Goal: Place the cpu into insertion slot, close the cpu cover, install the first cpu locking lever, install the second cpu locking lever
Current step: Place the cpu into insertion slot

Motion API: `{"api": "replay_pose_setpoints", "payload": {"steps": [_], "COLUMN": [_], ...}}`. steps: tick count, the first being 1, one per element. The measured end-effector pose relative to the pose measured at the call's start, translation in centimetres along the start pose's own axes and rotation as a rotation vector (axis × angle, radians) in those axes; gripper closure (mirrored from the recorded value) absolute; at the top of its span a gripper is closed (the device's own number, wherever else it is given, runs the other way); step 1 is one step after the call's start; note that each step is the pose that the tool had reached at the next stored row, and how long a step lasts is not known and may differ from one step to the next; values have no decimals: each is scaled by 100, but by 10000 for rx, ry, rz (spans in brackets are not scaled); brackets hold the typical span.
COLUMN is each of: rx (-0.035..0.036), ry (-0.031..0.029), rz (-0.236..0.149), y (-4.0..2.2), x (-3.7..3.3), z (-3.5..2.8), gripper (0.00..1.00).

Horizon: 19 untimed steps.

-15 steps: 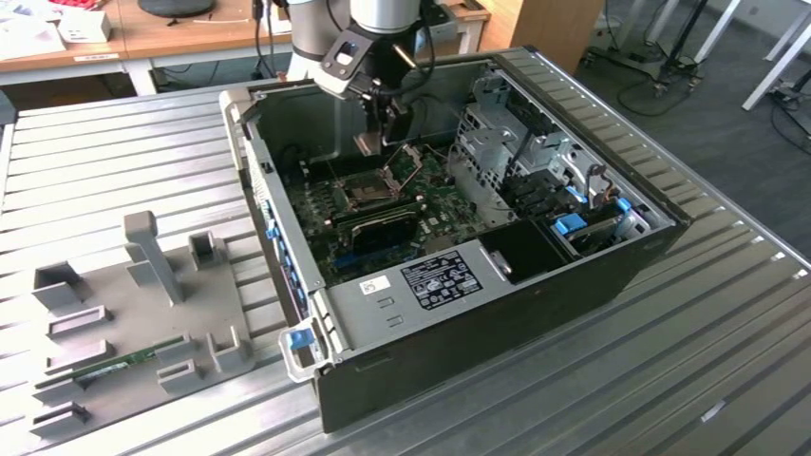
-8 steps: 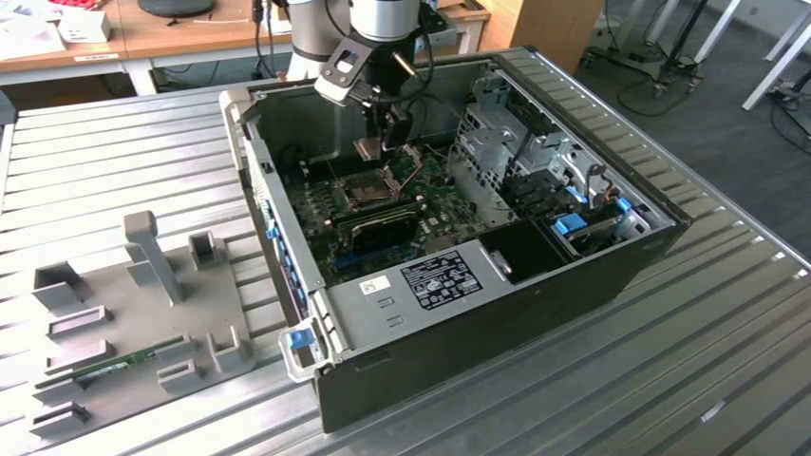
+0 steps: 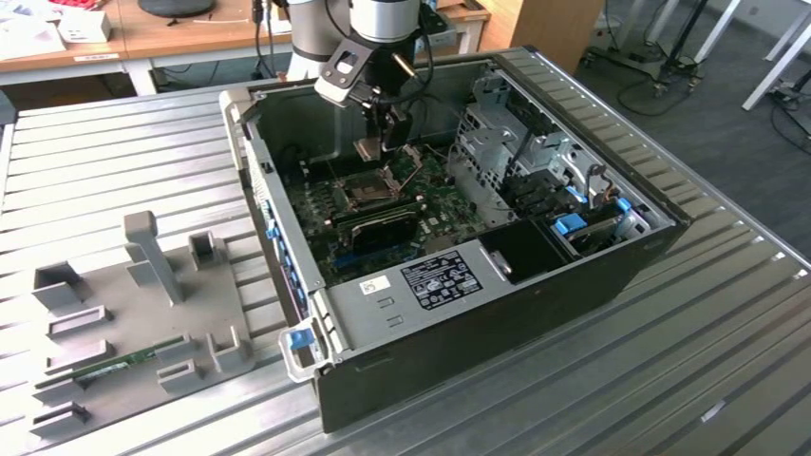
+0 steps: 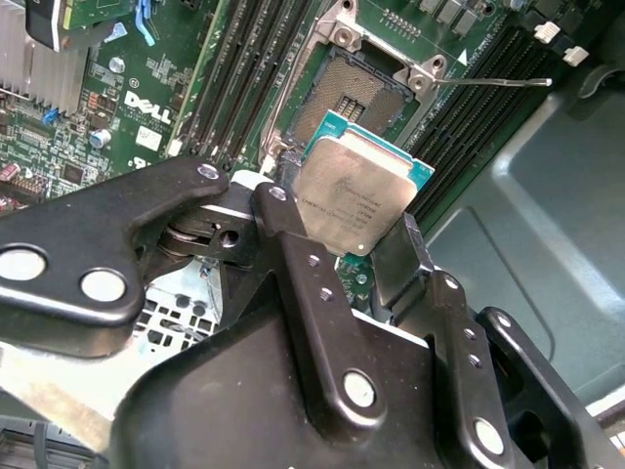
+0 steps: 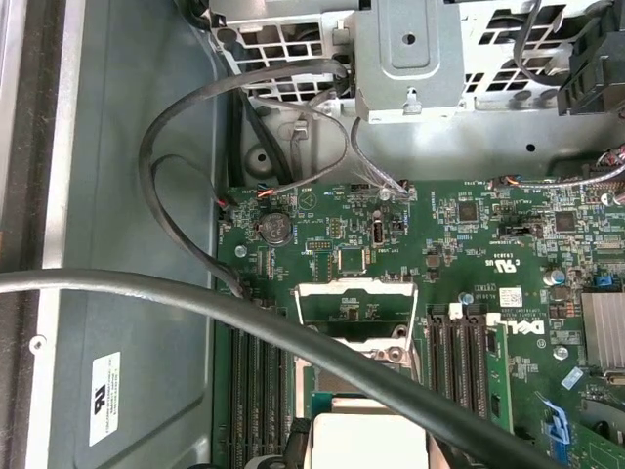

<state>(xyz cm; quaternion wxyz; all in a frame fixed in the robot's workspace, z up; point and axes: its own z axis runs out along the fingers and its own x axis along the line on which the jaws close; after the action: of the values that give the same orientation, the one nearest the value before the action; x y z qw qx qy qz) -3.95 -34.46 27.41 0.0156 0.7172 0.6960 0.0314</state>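
Ribbed metal worktop [image 3: 114, 152] carries an open computer case [image 3: 507, 313] lying on its side, and the arm reaches down into it from the far side. Its claw [image 4: 347, 230] is closed on the cpu [image 4: 354, 186], with the black fingers [image 4: 283, 220] pinching two opposite edges. The silvery face of the chip is turned up and the chip is tilted. It hangs just above the insertion slot [image 4: 352, 93], not seated. The slot's dark bed lies uncovered within its metal rim.

In the first wrist view the cpu cover [image 5: 356, 286] stands swung up off the slot. A thick grey cable [image 5: 195, 293] crosses in front of it.

A thin metal lever [image 4: 493, 83] sticks out beside the slot, and long black memory slots [image 4: 244, 78] run along the green board [image 5: 469, 225] on either side.

On the exterior view's left, close beside the case, a grey holder tray [image 3: 140, 313] rests on the worktop.
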Motion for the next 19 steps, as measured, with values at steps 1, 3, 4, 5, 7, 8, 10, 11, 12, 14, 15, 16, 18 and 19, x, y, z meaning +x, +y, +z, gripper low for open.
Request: {"api": "replay_pose_setpoints", "payload": {"steps": [1,3,4,5,7,8,10,11,12,14,15,16,18,19], "rx": [2,2,2,2,1,0,2,2,3,2,2,3,1,1], "ry": [-3,-4,-5,-4,-2,-1,-4,-3,-6,-5,-5,-5,-1,-2], "rz": [-1,0,0,0,0,0,0,0,0,0,0,-1,-1,0], "y": [0,-1,-1,-1,-1,-1,-1,-2,-2,-2,-2,-2,-2,-2], "x": [0,-1,-1,-1,0,0,-1,-1,-1,-1,-1,-1,-1,-1], "z": [3,6,6,6,10,13,19,23,24,26,26,27,33,36], "gripper": [46,46,46,46,46,46,46,46,46,46,46,46,46,46]}}
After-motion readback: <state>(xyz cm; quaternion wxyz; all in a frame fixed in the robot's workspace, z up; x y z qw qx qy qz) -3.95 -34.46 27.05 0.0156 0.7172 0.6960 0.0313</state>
